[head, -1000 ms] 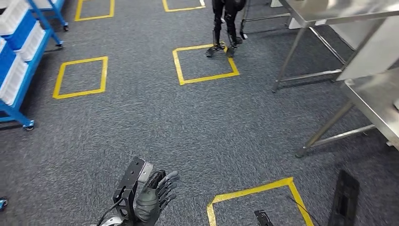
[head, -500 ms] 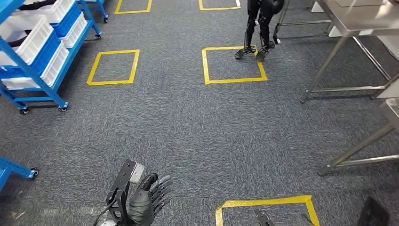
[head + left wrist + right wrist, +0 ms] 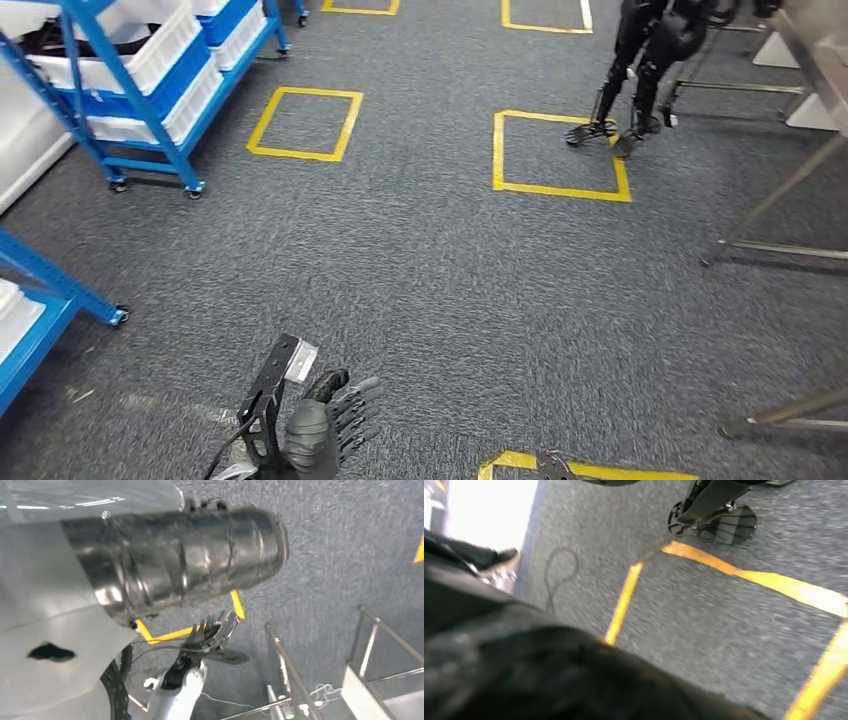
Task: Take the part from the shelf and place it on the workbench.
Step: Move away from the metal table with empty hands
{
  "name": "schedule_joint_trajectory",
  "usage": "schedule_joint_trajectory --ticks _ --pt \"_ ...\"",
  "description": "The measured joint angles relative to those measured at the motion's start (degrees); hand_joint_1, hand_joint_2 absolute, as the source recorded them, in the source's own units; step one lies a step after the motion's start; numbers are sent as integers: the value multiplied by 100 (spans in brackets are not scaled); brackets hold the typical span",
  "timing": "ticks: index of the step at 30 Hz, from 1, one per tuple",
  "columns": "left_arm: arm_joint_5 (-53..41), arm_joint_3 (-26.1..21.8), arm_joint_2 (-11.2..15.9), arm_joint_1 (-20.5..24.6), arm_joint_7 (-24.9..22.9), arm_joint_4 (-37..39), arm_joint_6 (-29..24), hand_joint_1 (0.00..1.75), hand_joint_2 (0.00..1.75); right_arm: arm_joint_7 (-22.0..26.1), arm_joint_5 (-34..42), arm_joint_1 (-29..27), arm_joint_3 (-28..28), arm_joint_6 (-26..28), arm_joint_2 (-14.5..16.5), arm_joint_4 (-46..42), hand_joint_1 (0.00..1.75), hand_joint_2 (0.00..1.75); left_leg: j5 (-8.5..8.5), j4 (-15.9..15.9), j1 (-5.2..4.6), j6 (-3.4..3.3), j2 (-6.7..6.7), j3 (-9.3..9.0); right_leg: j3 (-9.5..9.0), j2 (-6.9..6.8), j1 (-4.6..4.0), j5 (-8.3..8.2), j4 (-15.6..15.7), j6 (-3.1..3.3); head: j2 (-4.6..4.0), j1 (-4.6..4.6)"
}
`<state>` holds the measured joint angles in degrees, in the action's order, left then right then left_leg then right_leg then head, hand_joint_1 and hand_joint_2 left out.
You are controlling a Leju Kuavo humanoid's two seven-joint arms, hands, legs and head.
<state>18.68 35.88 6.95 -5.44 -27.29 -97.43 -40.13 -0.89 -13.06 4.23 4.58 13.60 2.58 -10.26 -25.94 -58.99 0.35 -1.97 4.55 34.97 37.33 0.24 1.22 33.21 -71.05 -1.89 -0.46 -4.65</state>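
A blue wheeled shelf with white bins stands at the far left, and something dark lies in its upper bin; I cannot make out the part. My left hand hangs low over the grey carpet with its fingers apart and nothing in it. In the left wrist view its silvery ribbed cover is close up, with dark fingertips beyond. That view also shows my right hand with its fingers stretched out and nothing held. A steel workbench leg stands at the right edge.
A second blue shelf juts in at the near left. Another humanoid's dark legs stand by a yellow taped square. More yellow squares mark the carpet. A steel frame foot lies at lower right.
The camera has turned left: the shelves have come into view and the steel tables have slid off to the right. My left hand keeps the same pose.
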Motion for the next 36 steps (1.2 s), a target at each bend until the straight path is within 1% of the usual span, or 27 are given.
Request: schedule_joint_trajectory --ticks 1,2,3,4,5,7,8,9,11,13,14,15,16,18,20,21,23,24,26,28,29,30,31,32,34,35,36 --pt "36 7 -3 58 -2 14 0 0 0 39 -15 14 -5 12 0 -1 0 0 -18 -24 5 19 66 -6 -120 92 16 -223 373 11 0 1" --pt "52 7 -3 107 -2 26 -1 0 0 70 -31 28 -8 23 1 -1 0 0 -34 -51 0 45 118 3 -224 225 31 -363 683 15 0 -2" --pt "73 7 -2 159 -4 37 -1 0 0 100 -45 38 -15 33 2 -2 0 0 -45 -75 -5 74 173 26 -297 337 46 -436 886 26 0 -5" --pt "101 8 -1 204 -8 44 -1 0 0 117 -58 39 -27 43 3 -2 0 0 -43 -87 -5 107 218 51 -323 415 49 -434 959 43 0 -11" --pt "136 10 0 247 -11 48 -1 0 0 129 -70 31 -40 50 5 -1 0 0 -32 -83 -5 139 265 73 -326 418 39 -434 975 62 0 -13" --pt "253 45 22 327 -19 57 -2 0 0 137 -105 9 -60 51 18 0 0 0 -2 -64 16 199 344 102 -340 303 39 -463 993 136 0 -12" --pt "338 72 42 381 -20 64 -3 0 0 135 -133 6 -64 40 19 0 0 0 -33 -115 6 227 275 138 -350 244 49 -474 1010 169 0 -15" --pt "443 99 64 453 -20 85 -3 0 0 133 -168 12 -76 19 20 -1 0 0 -110 -257 -4 253 144 216 -360 176 59 -488 1029 204 0 -45" --pt "675 124 86 650 -1 182 -4 0 0 122 -232 26 -122 -39 1 -2 0 0 -391 -834 -15 298 -211 509 -372 33 44 -498 1052 248 0 -104" --pt "921 125 80 820 90 415 -4 0 0 99 -271 23 -179 -117 -14 -2 0 0 -609 -1448 0 314 -362 827 -372 -130 13 -494 1055 271 0 -128" --pt "1107 125 64 874 223 614 -2 0 0 87 -285 18 -197 -159 -20 -2 0 0 -599 -1556 1 307 -393 883 -370 -212 -2 -490 1055 275 0 -130" --pt "1311 125 45 911 403 828 2 0 0 77 -303 14 -214 -204 -24 -2 0 0 -503 -1465 0 289 -413 833 -370 -284 -17 -486 1055 278 0 -131" --pt "1562 121 27 952 660 1066 12 0 0 71 -326 12 -234 -251 -27 -2 0 0 -336 -1188 -8 255 -444 680 -371 -350 -34 -482 1056 280 0 -131" --pt "2195 103 3 1129 1325 1587 83 0 0 72 -374 14 -291 -334 -28 -2 0 0 -72 -428 -64 140 -662 265 -384 -468 -70 -478 1069 274 0 -126" --pt "2954 83 -37 1417 2062 2251 226 0 0 76 -415 25 -360 -401 -39 -2 0 0 5 -2 -137 57 -839 51 -413 -587 -83 -483 1110 239 0 -127" --pt "3284 78 -62 1534 2351 2588 300 0 0 78 -434 30 -400 -424 -44 -2 0 0 4 37 -156 44 -840 43 -436 -641 -84 -487 1140 213 0 -127" --pt "3691 73 -91 1632 2646 3135 402 0 0 75 -470 34 -498 -443 -50 -7 0 0 48 143 -148 26 -728 -23 -521 -697 -84 -484 1212 146 0 -131" --pt "3813 72 -107 1650 2710 3350 442 0 0 71 -491 34 -546 -444 -56 -11 0 0 75 211 -125 21 -681 -83 -556 -634 -78 -464 1225 113 0 -124" --pt "3984 70 -147 1737 2773 3773 537 0 0 62 -536 41 -632 -446 -75 -19 0 0 135 320 -83 -1 -568 -179 -443 -329 -70 -262 931 70 0 -102" --pt "4095 70 -200 1864 2799 4200 635 0 0 58 -567 36 -710 -461 -91 -18 0 0 147 336 -78 -24 -437 -182 -50 -86 -65 76 180 66 0 -80" --pt "4130 70 -219 1904 2801 4378 672 0 0 57 -572 21 -743 -470 -95 -18 0 0 143 331 -80 -28 -365 -180 145 -54 -65 173 -160 65 0 -71" --pt "4156 70 -236 1925 2802 4556 704 0 0 56 -576 2 -775 -480 -99 -17 0 0 135 321 -80 -30 -284 -184 255 -43 -63 145 -304 62 0 -68" --pt "4175 70 -249 1943 2802 4745 734 0 0 57 -577 -14 -805 -486 -107 -17 0 0 121 303 -75 -26 -195 -190 258 -32 -56 -4 -220 59 0 -68" --pt "4185 70 -266 1963 2803 4929 758 0 0 57 -578 -24 -837 -490 -113 -17 0 0 100 271 -66 -13 -106 -194 143 4 -42 -254 110 55 0 -67" --pt "4189 70 -296 2030 2820 5280 800 0 0 57 -578 -24 -896 -504 -126 -16 0 0 43 181 -45 34 60 -164 -148 281 7 -604 836 57 0 -58" --pt "4186 70 -305 2067 2833 5416 811 0 0 59 -578 -21 -917 -511 -128 -16 0 0 22 132 -40 59 131 -128 -235 419 28 -668 1045 70 0 -53" --pt "4185 70 -311 2100 2858 5547 822 0 0 59 -578 -21 -938 -517 -130 -15 0 0 15 99 -28 88 195 -88 -259 513 33 -650 1101 89 0 -45"
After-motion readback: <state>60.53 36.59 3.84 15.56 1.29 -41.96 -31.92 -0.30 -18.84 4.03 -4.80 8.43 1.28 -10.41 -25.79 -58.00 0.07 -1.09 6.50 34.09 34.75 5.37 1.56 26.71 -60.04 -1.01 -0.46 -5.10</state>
